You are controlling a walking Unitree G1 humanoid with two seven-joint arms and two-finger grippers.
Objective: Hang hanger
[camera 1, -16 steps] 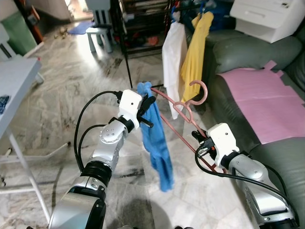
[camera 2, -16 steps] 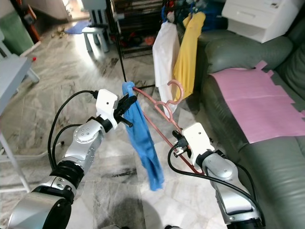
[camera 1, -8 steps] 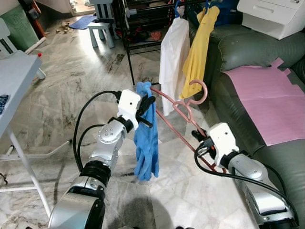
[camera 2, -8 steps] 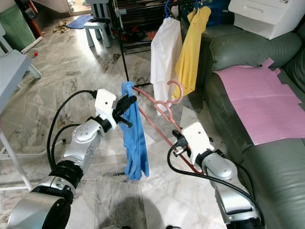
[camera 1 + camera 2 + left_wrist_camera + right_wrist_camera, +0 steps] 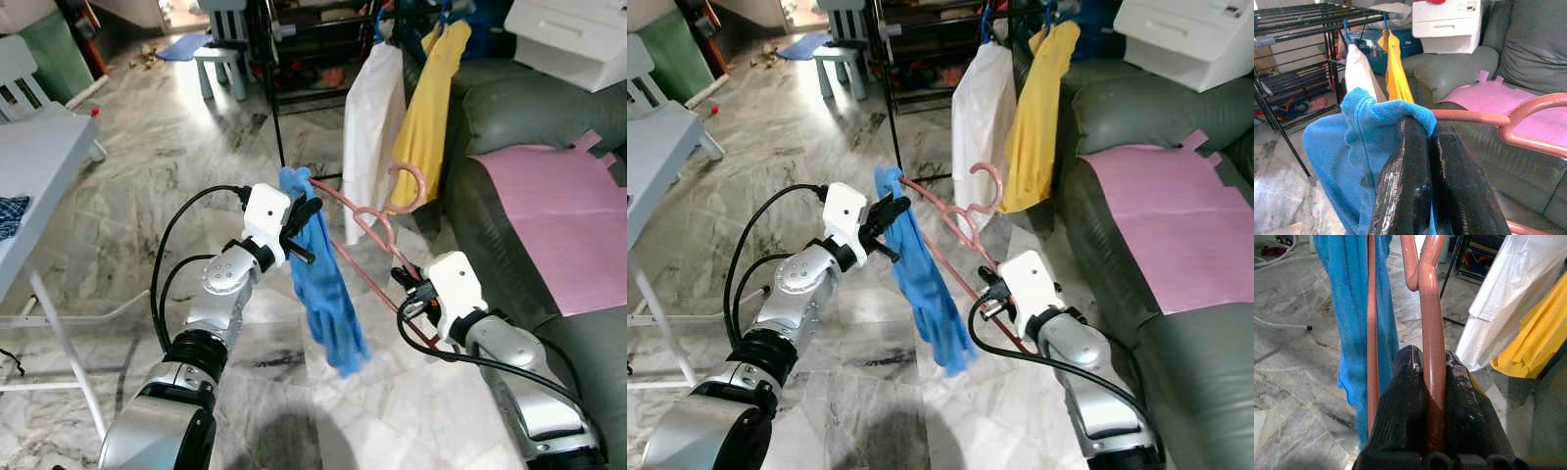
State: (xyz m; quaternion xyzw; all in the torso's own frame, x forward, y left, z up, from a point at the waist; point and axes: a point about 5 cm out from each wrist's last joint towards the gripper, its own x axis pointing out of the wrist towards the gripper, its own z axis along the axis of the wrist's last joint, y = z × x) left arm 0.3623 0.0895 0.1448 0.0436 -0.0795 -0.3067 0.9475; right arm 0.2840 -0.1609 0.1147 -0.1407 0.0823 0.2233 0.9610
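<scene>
Holding the pink plastic clothes hanger (image 5: pixel 367 230) between them, both arms carry it in front of the robot, above the marble floor (image 5: pixel 147 176). The left gripper (image 5: pixel 302 217) is clamped on the hanger's left end, pinching the blue cloth garment (image 5: pixel 328 294) against the bar so that it does not slide off; the cloth drapes down from there. The right gripper (image 5: pixel 409 290) is closed on the hanger's near right arm, its fingers (image 5: pixel 1413 382) squeezing the pink rod. Held at both ends like this, the hanger stays tilted and steady, with its hook (image 5: pixel 409 186) pointing far and up towards the black metal drying rack (image 5: pixel 294 49). A white shirt (image 5: pixel 370 137) and a yellow shirt (image 5: pixel 431 108) already hang there, just left of the dark green sofa (image 5: pixel 529 127). The hook looks well short of the rail, so hanging is likely not yet begun.
</scene>
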